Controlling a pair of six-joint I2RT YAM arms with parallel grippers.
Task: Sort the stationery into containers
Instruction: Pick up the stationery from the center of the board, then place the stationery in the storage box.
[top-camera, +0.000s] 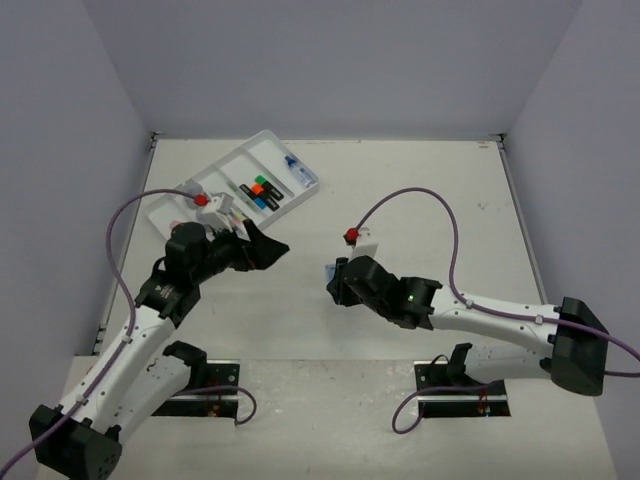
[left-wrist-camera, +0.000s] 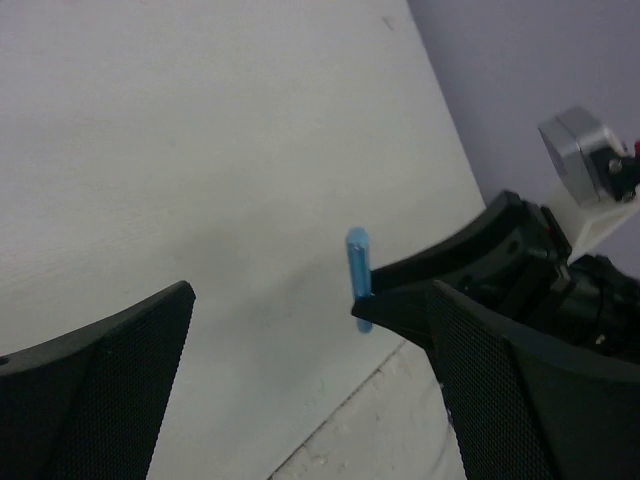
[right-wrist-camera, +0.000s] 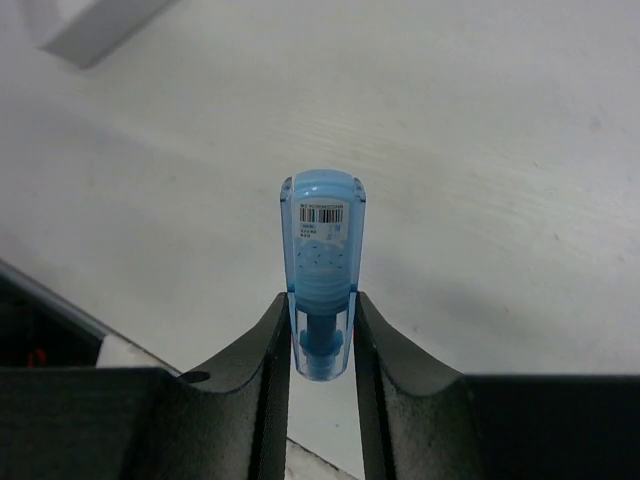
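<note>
left arm: we see it rising from its base at the near-left corner, elbow bent, wrist turned in toward the middle of the table
left gripper: jaws spread wide with nothing between them. It hangs just on the near side of the tray.
right arm: stretched low from the near-right base, running leftward across the table
right gripper: sits near the table's centre and faces the left one, with a strip of bare table between them. Jaws pinched tight on the blue oblong piece.
blue oblong piece: see-through blue with a rounded tip and a small barcode label. It sits crosswise in the fingertips, sticking out on both sides, above the table.
tray: white, with long compartments, lying at an angle at the far left of the table, well apart from the held piece
in the tray: highlighters with orange, green and blue caps in a middle compartment, and a blue-capped bottle in the rightmost compartment
hard to see: from above, the right gripper's body hides nearly all of the blue piece. The left wrist covers the tray's near-left corner, so we can't tell what's in those compartments. The label's print is too small to read.
</note>
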